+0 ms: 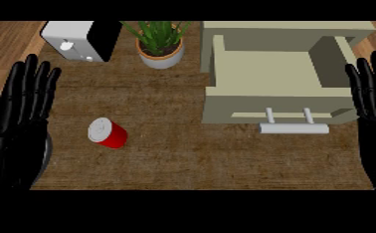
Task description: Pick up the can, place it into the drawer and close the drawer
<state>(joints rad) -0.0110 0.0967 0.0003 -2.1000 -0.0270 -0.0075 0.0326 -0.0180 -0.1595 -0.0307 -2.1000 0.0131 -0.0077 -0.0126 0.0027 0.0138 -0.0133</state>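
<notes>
Both hands, left hand (28, 102) and right hand (363, 90), were open and empty. The red can (109, 133) stood on the counter (206, 157), well apart from the open drawer (275, 75); a clumsy grasp could topple it.

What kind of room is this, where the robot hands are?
Probably a kitchen or another room at home. There is a brown counter with a white toaster-like appliance, a potted plant and a beige drawer unit pulled open. A red can stands on the counter too.
</notes>
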